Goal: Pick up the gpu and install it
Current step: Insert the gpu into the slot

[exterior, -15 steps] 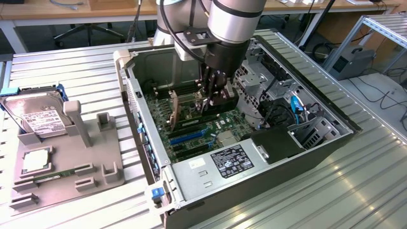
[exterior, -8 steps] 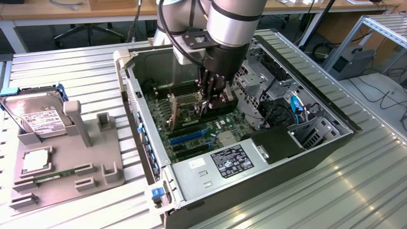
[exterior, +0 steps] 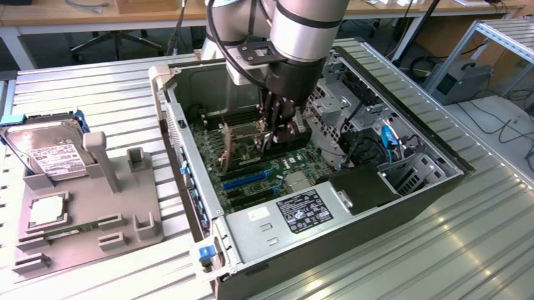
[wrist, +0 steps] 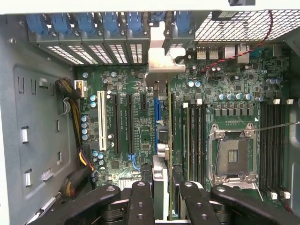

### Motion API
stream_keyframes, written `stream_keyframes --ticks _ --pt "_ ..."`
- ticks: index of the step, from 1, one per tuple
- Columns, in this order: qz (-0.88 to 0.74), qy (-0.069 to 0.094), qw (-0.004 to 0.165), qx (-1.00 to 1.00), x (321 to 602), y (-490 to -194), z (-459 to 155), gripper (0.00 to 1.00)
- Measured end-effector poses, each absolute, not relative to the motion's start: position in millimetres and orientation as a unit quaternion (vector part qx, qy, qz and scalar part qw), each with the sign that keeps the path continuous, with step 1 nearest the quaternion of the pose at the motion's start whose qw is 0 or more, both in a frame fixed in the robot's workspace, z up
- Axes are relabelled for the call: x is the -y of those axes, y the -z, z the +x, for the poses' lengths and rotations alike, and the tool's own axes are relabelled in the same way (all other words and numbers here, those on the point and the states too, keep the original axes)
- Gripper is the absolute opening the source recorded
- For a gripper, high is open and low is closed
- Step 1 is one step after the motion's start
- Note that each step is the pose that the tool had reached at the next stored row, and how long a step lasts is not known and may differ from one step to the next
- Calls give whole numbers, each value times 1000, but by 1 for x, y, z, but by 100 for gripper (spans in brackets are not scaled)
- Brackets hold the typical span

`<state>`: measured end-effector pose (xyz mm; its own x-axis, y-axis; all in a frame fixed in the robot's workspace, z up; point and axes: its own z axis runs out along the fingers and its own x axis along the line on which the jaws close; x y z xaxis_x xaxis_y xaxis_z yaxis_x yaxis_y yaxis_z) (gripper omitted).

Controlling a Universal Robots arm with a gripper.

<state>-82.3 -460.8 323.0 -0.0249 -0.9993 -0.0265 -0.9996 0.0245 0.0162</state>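
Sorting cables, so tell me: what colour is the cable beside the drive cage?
Blue cable, clearest in the exterior view.

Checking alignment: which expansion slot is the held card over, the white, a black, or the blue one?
The blue slot, right under the gpu held in the gripper; the white slot and black slots lie uncovered beside it.

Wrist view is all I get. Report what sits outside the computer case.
Observer: A grey holder stands on the table, on the exterior view's left of the case.
Operator: List what it carries.
Observer: A hard drive stands at its far end.
Operator: Go on.
Observer: A green memory stick lies in a slot near its front edge.
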Motion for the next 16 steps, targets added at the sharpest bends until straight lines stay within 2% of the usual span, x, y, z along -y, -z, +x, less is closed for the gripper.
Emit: stream_keyframes --ticks 16 --pt "-698 -15 4 -716 461 -321 -86 27"
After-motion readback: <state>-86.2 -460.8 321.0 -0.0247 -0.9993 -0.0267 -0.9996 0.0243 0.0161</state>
